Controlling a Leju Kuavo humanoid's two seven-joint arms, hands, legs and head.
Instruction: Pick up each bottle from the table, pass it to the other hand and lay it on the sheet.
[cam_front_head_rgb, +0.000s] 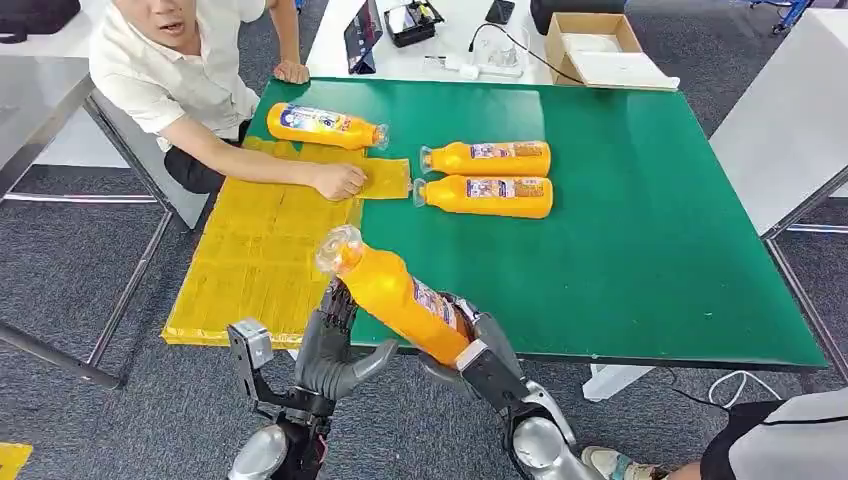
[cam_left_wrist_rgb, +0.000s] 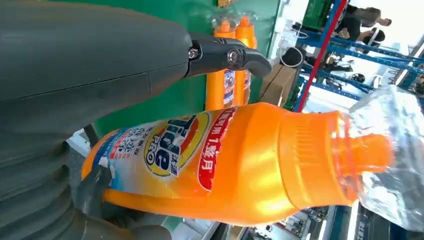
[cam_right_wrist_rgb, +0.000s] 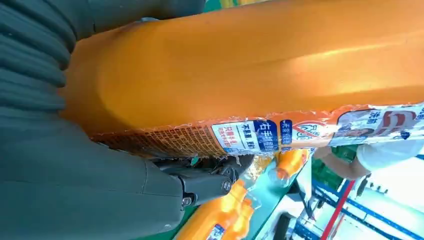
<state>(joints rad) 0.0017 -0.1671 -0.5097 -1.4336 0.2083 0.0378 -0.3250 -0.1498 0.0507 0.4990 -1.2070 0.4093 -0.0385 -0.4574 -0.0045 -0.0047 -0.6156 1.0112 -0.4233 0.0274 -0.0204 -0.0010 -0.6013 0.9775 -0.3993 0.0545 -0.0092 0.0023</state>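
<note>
Bright even light, soft shadows, wrist views blurred close up

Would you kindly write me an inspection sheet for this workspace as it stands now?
Surface: green table; yellow sheet overhangs its left edge.
Job's things: held bottle tilted above the table's near edge; one bottle partly on the sheet; two bottles side by side on the green.
Clutter: cardboard box and black tray on the white table beyond.
Robot hands: right robot hand grips the held bottle's base; left robot hand open alongside it.
Cables: black cable beyond; white cable on the floor.
Surroundings: a person's hand presses the sheet; grey carpet.
</note>
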